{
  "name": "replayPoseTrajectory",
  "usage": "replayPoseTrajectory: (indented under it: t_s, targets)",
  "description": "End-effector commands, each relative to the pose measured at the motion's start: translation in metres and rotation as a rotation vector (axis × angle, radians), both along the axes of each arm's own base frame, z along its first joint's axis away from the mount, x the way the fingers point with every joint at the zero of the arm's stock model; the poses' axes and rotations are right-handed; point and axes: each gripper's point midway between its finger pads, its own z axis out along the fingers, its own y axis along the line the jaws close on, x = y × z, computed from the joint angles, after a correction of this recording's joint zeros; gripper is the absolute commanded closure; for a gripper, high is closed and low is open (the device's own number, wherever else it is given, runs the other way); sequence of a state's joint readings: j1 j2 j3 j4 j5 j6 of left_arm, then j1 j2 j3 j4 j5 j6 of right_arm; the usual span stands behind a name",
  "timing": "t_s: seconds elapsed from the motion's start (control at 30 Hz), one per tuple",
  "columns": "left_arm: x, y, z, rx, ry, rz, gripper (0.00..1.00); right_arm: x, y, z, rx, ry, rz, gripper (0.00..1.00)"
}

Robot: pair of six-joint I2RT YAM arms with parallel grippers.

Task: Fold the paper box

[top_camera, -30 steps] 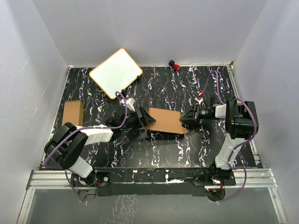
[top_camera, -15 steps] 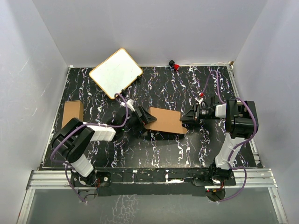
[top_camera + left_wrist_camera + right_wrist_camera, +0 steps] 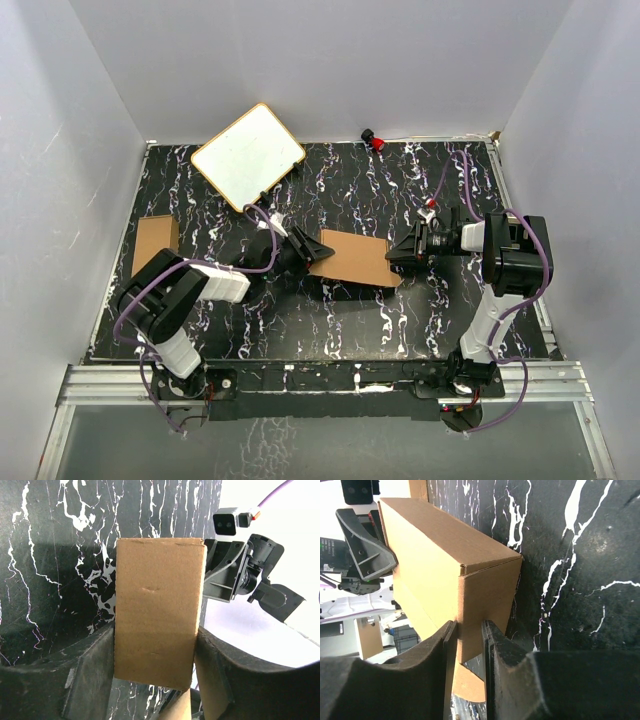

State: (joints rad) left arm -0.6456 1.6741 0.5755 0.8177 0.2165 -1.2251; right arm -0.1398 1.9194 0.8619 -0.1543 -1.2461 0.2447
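Paper box, one closed brown carton, is over the middle of the bench. Left fingers, spread wide, clasp both sides of its left end. Right fingers, nearly closed, pinch its right end wall. One other carton lies at the left edge, and one white board lies far left.

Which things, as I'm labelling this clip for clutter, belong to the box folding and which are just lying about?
In the job: paper box, gripped at its ends by left gripper and right gripper.
Lying about: small brown carton at left; white board with tan rim; small red item at far edge.
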Motion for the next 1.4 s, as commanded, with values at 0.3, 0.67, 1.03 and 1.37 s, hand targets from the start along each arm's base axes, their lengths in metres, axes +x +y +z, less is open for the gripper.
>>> replayPoseTrajectory:
  t_s: [0.3, 0.67, 1.03, 1.37]
  targets:
    - [0.002, 0.003, 0.032, -0.084, -0.040, 0.065, 0.65, 0.019, -0.010, 0.012, -0.084, -0.221, 0.088, 0.53]
    - [0.000, 0.022, 0.052, -0.109, -0.048, 0.142, 0.66, 0.021, -0.015, 0.080, -0.155, -0.593, 0.161, 0.45]
    - [0.008, 0.036, 0.058, -0.073, 0.152, 0.246, 0.66, -0.011, -0.004, 0.185, -0.238, -1.413, 0.342, 0.01]
    - [0.009, 0.053, 0.075, -0.111, 0.334, 0.359, 0.65, -0.016, 0.062, 0.179, -0.520, -1.750, 0.588, 0.00]
